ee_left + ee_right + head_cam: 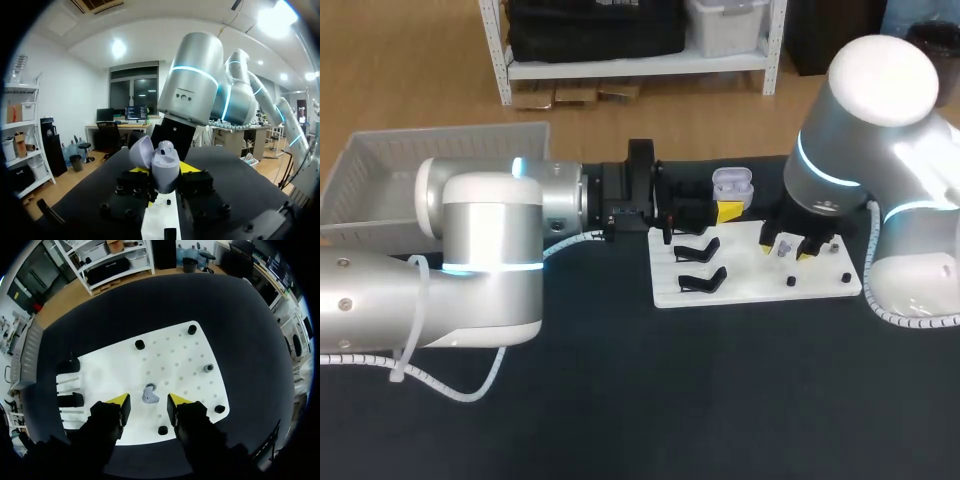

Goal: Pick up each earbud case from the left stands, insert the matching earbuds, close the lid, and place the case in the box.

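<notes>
While left gripper point(164, 175) clasps open earbud case point(732, 184), right gripper point(793, 247), at case's 4 o'clock, hangs spread over earbud point(149, 395).

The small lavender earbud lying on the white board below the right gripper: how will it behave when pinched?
The earbud looks tiny, so it is probably very light. Its smooth, rounded shape may let it slip from the open right gripper, or turn on the white board if only one finger touches it.
</notes>
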`<state>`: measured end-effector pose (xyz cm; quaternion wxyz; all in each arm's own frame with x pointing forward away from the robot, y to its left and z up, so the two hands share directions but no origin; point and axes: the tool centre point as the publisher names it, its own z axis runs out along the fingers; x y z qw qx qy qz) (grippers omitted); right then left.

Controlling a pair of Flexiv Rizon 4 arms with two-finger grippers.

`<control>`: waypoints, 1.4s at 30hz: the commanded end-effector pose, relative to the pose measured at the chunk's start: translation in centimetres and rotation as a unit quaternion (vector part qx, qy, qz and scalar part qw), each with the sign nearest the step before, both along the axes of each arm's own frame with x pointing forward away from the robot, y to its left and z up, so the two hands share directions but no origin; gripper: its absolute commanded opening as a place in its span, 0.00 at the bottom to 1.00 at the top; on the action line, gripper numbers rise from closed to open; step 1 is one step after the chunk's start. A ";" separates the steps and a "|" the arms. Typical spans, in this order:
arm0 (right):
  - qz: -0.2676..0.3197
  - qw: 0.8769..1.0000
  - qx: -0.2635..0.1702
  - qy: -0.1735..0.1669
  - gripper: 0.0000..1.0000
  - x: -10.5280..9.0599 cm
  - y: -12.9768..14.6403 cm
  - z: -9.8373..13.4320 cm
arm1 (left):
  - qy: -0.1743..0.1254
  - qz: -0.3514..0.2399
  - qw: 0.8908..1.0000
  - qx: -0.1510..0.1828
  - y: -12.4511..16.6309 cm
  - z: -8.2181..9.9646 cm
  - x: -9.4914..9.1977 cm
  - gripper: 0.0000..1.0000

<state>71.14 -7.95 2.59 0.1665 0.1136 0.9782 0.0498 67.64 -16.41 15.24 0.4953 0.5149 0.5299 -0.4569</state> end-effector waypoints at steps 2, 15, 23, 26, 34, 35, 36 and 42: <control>0.006 1.000 -0.006 0.003 0.41 0.3 -0.1 0.1 | -0.003 0.004 1.000 -0.005 0.0 -0.2 -0.2 0.00; 0.010 1.000 -0.014 0.009 0.37 0.6 0.1 -0.3 | -0.003 0.004 1.000 -0.005 0.0 -0.2 -0.2 0.00; 0.002 1.000 -0.011 0.014 0.35 0.6 0.1 -0.5 | -0.003 0.004 1.000 -0.005 0.0 -0.2 -0.2 0.00; -0.001 1.000 -0.011 0.015 0.34 0.6 0.1 -0.6 | -0.003 0.004 1.000 -0.005 0.0 -0.2 -0.2 0.00; -0.010 1.000 -0.011 0.018 0.26 0.7 -0.1 -0.8 | -0.003 0.004 1.000 -0.005 0.0 -0.2 -0.2 0.00; -0.012 1.000 -0.010 0.017 0.19 0.8 -0.1 -0.8 | -0.003 0.004 1.000 -0.005 0.0 -0.2 -0.2 0.00; -0.013 1.000 -0.010 0.017 0.13 0.8 -0.1 -0.8 | -0.003 0.004 1.000 -0.005 0.0 -0.2 -0.2 0.00; -0.013 1.000 -0.010 0.017 0.14 0.8 0.0 -0.8 | -0.003 0.004 1.000 -0.005 0.0 -0.2 -0.2 0.00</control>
